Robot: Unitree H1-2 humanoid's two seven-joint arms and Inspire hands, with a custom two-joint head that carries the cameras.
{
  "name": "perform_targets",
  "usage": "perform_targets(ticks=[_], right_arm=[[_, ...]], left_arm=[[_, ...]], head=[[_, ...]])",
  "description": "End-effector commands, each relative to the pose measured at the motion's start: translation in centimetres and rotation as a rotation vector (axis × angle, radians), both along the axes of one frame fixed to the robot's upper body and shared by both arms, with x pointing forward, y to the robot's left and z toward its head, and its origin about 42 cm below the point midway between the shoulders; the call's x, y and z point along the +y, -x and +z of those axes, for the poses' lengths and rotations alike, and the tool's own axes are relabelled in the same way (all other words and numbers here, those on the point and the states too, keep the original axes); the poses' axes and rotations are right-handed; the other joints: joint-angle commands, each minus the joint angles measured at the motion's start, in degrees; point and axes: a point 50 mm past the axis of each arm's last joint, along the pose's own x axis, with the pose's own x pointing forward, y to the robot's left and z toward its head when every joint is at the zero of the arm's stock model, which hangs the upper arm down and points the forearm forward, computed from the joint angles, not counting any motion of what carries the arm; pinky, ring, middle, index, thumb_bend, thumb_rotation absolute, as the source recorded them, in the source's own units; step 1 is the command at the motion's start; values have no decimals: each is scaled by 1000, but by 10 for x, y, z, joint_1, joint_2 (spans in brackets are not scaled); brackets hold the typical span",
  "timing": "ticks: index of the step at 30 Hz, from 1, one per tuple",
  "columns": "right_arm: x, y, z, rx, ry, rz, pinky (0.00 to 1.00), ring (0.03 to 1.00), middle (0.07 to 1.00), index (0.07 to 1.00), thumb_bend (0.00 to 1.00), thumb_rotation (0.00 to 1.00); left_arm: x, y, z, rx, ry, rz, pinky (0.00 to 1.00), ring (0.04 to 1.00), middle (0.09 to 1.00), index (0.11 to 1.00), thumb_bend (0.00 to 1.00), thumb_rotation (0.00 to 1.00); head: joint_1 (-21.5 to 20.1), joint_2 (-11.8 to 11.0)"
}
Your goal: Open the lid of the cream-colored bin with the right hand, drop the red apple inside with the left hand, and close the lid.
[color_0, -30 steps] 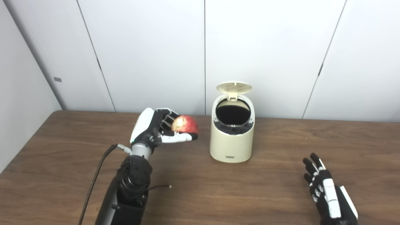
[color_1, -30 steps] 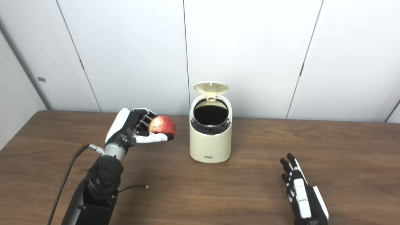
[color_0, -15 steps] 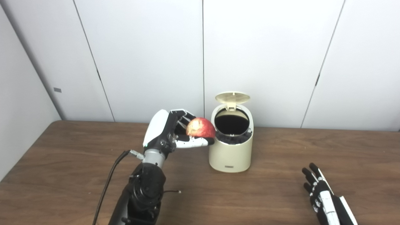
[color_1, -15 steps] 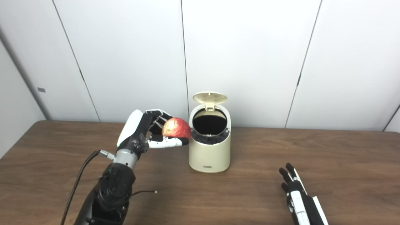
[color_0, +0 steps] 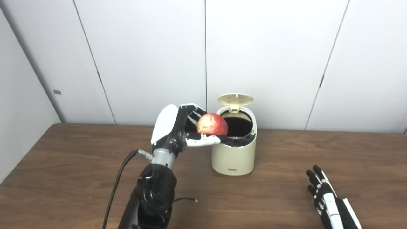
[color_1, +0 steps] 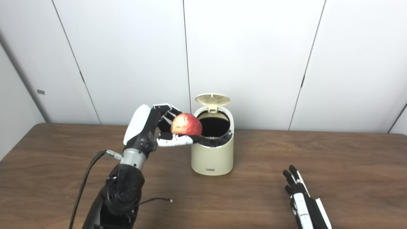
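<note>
The cream-colored bin [color_0: 233,156] stands on the wooden table [color_0: 63,165] near the wall, its round lid [color_0: 235,99] tipped up at the back and its dark mouth open. My left hand [color_0: 178,128] is shut on the red apple [color_0: 212,124] and holds it raised at the bin's left rim, the apple partly over the opening. My right hand [color_0: 329,203] lies open and empty, fingers stretched flat, low on the table to the right of the bin. The bin [color_1: 212,157], apple [color_1: 186,124] and both hands also show in the right eye view.
A white panelled wall [color_0: 270,57] rises right behind the bin. A black cable [color_0: 117,184] trails from my left wrist down over the table. Bare wood lies between the bin and my right hand.
My left hand has carried the apple up and to the right, from clear of the bin to its left rim. The camera has tilted slightly. My right hand has stayed flat.
</note>
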Motion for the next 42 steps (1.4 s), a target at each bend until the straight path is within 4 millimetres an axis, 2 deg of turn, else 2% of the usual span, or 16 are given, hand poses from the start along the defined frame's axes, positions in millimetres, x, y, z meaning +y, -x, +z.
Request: perform_targets(ticks=[1, 14, 18, 23, 24, 25, 30, 36, 42], right_arm=[[5, -3, 3, -43, -21, 10, 1000, 1000, 955, 986, 596, 923], [8, -4, -1, -39, -16, 17, 1000, 1000, 964, 995, 614, 924], [7, -5, -1, -34, -17, 15, 1000, 1000, 964, 996, 616, 925], [5, -6, -2, -38, 28, 21, 1000, 1000, 965, 995, 578, 960], [5, -7, -2, -38, 38, 23, 1000, 1000, 965, 994, 571, 962], [5, -7, -3, -39, 48, 25, 1000, 1000, 964, 994, 570, 964], [8, -8, -5, -50, 49, 40, 1000, 1000, 960, 984, 606, 942], [11, -7, -6, -48, 13, 41, 1000, 1000, 960, 983, 623, 914], [10, -5, -8, -44, 11, 46, 1000, 1000, 965, 988, 623, 928]], left_arm=[[-7, -5, 32, -129, -10, 4, 424, 394, 499, 503, 500, 0], [-25, -27, 25, -138, -35, -21, 385, 389, 499, 505, 499, 0], [-28, -34, 19, -148, -71, -23, 328, 392, 498, 514, 473, 0], [-32, -39, 13, -144, -89, -21, 429, 394, 465, 515, 476, 0], [-33, -40, 12, -139, -89, -22, 492, 410, 459, 519, 491, 0], [-33, -41, 12, -135, -82, -27, 513, 419, 454, 520, 496, 0], [-37, -46, 16, -136, -61, -38, 402, 386, 470, 531, 498, 0], [-41, -49, 21, -127, -19, -59, 384, 384, 487, 511, 500, 0], [-45, -52, 25, -148, -21, -64, 350, 401, 496, 491, 476, 0]], head=[[0, 0], [-5, -4], [-6, -6], [-1, -10], [-1, -12], [-2, -14], [-4, -17], [-4, -16], [-4, -17]])
